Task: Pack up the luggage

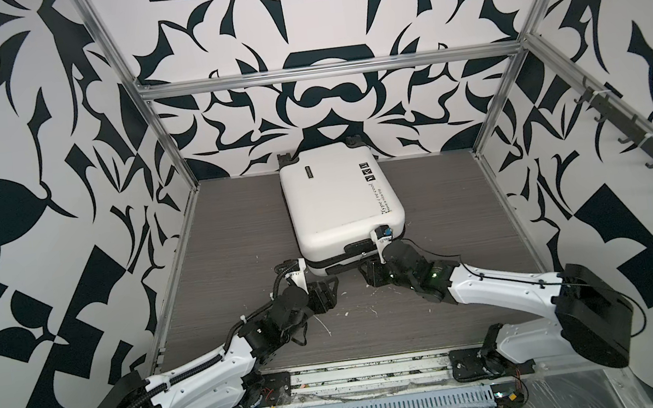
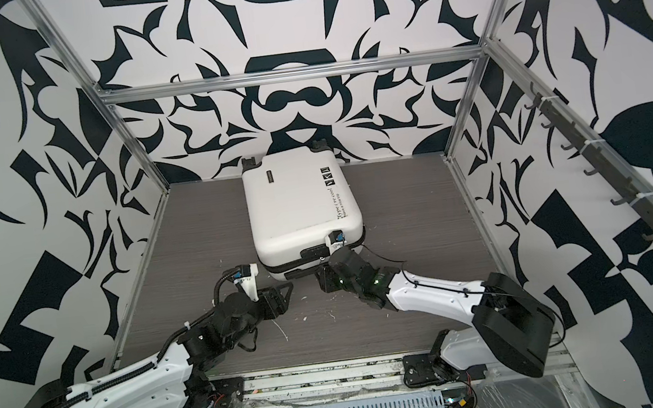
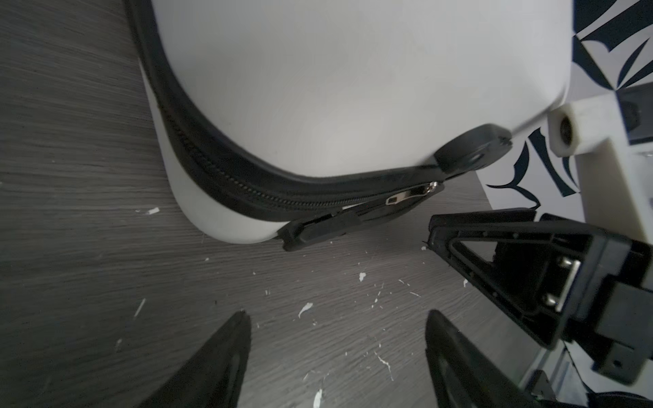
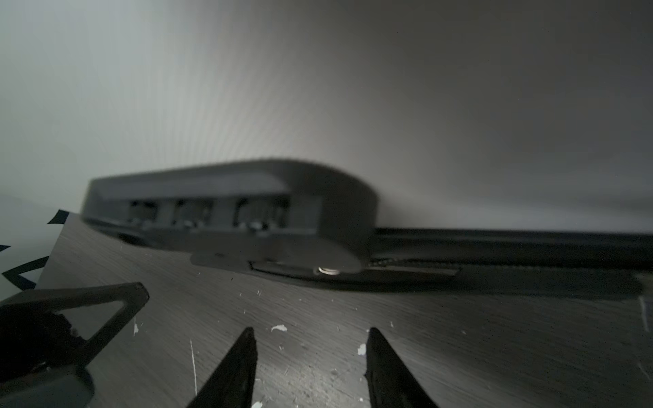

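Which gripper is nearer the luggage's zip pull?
Right. The right gripper faces the zip pull from close by; the left gripper sits further off, by the luggage's rounded corner.

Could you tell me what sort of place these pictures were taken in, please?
Probably a robot test booth, not a home: a metal frame boxes in a grey table, the walls carry a bold black-and-white pattern, and two arms are mounted at the near edge.
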Robot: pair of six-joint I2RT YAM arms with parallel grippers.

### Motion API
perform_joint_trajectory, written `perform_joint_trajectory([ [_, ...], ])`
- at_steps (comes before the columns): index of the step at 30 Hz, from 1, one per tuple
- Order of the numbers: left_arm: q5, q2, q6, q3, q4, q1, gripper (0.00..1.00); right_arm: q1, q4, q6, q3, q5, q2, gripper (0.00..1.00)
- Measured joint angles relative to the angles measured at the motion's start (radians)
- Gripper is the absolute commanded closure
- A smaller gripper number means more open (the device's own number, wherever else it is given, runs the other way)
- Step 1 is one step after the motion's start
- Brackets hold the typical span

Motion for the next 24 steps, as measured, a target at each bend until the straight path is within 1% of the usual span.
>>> perform_joint_trajectory([
  [2,0.000,0.013,-0.019,0.000,0.002,0.008,0.16,0.001,0.017,0.007,0.000,0.011,0.034,0.48],
  [4,0.000,0.018,-0.032,0.000,0.005,0.020,0.16,0.001,0.037,0.017,0.000,0.026,0.054,0.52],
  [5,0.000,0.018,-0.039,0.000,0.008,0.027,0.16,0.001,0.048,0.020,-0.001,0.034,0.058,0.54],
  [7,0.001,0.018,-0.050,0.000,0.020,0.047,0.16,0.001,0.084,0.027,-0.008,0.053,0.060,0.56],
  [11,0.006,0.018,-0.060,0.000,0.037,0.071,0.16,0.002,0.191,0.030,-0.047,0.089,0.050,0.57],
  [17,0.013,0.013,-0.066,0.000,0.045,0.081,0.16,0.001,0.227,0.005,-0.095,0.182,-0.063,0.51],
  [20,0.015,0.014,-0.067,0.000,0.047,0.084,0.16,0.001,0.245,-0.057,-0.105,0.212,-0.124,0.48],
  [21,0.016,0.014,-0.067,0.000,0.048,0.085,0.16,0.001,0.253,-0.079,-0.112,0.219,-0.139,0.48],
  [22,0.016,0.016,-0.067,0.001,0.050,0.085,0.16,0.001,0.256,-0.095,-0.119,0.232,-0.152,0.51],
  [23,0.017,0.019,-0.066,0.002,0.051,0.086,0.16,0.001,0.258,-0.107,-0.127,0.246,-0.159,0.57],
  [24,0.017,0.023,-0.066,0.004,0.053,0.086,0.16,0.001,0.260,-0.113,-0.138,0.265,-0.164,0.59],
])
